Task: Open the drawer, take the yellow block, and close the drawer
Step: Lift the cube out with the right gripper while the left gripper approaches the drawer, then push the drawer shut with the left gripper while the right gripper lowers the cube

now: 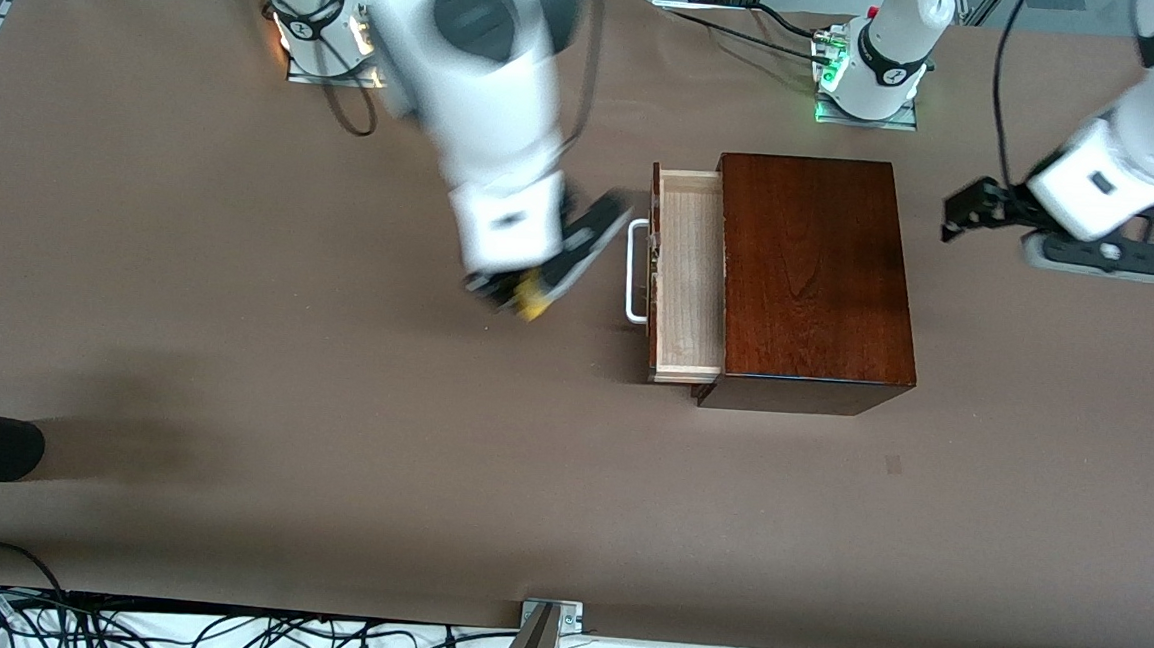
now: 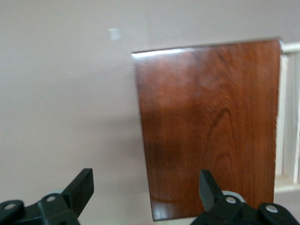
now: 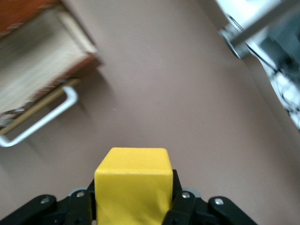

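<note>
Drawer: the drawer (image 1: 688,276) stands pulled out of the dark wooden box (image 1: 813,278) toward the right arm's end of the desk (image 1: 232,393), its pale interior bare as far as the front view shows, its white handle (image 1: 633,271) facing the right arm.

Yellow block: the yellow block (image 1: 533,297) is out of the drawer, pinched in the right hand (image 1: 524,296), which hangs over open desk just beside the handle.

Right hand: fingers clamped on two sides of the block, nothing else in them.

Left hand: the left hand (image 1: 965,212) moves above the desk at the left arm's end, beside the box, fingers spread wide and carrying nothing.

Progress: opening and taking look done; the block has yet to be set down, and the drawer has yet to be pushed shut.

Front view only: both arms at once, and the whole drawer.

Right wrist view only: the block (image 3: 133,187) seated squarely between the dark fingers (image 3: 180,199), with the handle (image 3: 40,122) and the drawer front (image 3: 51,98) close by.

Left wrist view only: the wide gap between the left fingers (image 2: 79,187) and the glossy box top (image 2: 211,126) below them.
</note>
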`<action>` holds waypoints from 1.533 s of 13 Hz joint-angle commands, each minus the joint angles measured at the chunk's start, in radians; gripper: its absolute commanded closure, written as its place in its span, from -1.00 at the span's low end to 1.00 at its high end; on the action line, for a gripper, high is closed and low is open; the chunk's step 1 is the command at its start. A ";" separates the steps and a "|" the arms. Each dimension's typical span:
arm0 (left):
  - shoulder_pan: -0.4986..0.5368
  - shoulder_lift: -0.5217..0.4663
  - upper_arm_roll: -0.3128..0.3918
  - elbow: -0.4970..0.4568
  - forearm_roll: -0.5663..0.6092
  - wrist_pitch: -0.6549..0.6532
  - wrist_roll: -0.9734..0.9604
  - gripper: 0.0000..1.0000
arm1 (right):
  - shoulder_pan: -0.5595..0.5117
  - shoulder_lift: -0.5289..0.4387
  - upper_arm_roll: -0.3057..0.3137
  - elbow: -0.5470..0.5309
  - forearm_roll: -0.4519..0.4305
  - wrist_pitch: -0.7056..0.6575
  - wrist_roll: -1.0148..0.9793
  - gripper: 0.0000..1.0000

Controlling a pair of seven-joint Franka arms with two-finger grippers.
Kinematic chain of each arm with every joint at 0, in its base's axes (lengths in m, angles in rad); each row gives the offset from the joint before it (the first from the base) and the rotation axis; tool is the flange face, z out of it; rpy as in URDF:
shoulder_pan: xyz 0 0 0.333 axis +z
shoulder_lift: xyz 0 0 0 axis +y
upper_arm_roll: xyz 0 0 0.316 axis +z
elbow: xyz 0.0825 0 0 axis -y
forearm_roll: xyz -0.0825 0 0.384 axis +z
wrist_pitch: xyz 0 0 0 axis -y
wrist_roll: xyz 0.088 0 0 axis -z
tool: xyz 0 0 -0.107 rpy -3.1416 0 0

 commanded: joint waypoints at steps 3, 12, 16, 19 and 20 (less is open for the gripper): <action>0.000 0.100 -0.157 0.058 -0.047 -0.080 0.465 -1.00 | -0.217 -0.026 0.025 -0.021 0.088 -0.029 -0.019 1.00; -0.181 0.419 -0.356 0.331 -0.156 -0.082 0.482 -1.00 | -0.366 -0.346 -0.044 -0.724 0.079 0.214 0.025 1.00; -0.238 0.533 -0.353 0.339 -0.123 0.149 0.551 -1.00 | -0.391 -0.377 -0.055 -1.019 0.078 0.525 0.089 1.00; -0.305 0.615 -0.356 0.337 0.060 0.271 0.694 -1.00 | -0.394 -0.370 -0.055 -1.166 0.078 0.713 0.161 1.00; -0.325 0.638 -0.356 0.334 0.107 0.297 0.721 -1.00 | -0.395 -0.363 -0.055 -1.203 0.078 0.764 0.174 1.00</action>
